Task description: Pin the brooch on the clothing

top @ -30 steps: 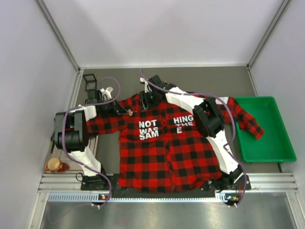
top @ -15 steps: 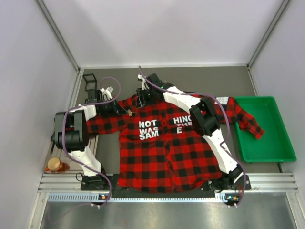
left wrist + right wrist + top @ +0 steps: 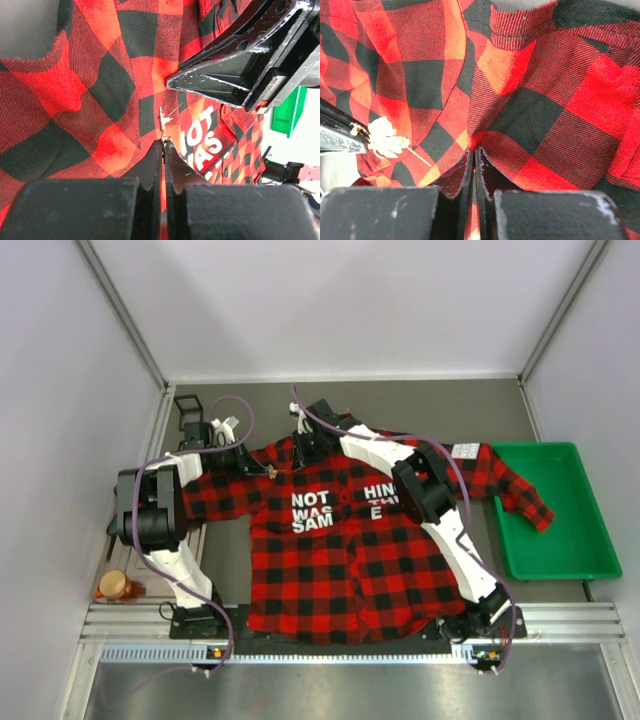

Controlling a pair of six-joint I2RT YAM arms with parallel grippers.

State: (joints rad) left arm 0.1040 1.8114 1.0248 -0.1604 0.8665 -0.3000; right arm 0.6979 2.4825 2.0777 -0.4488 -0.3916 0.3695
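Soft, even light falls from overhead in the top view. The pale walls [image 3: 340,310] wash nearly white, and the shirt [image 3: 330,570] casts only a thin, faint shadow along its edges. The enclosure posts [image 3: 120,310] splay outward toward the corners.

In the left wrist view the weave just ahead of the left claw [image 3: 163,145] is crisp, while the finger bodies behind its tips are dark and soft. Up and right of it a scuffed black housing [image 3: 240,65] shows small glints, and far to the right the background burns out white.

Ahead of the right claw [image 3: 473,150] the twill is sharp and its folds are shaded. To its left the brooch [image 3: 385,139] is overexposed and its detail is pale.
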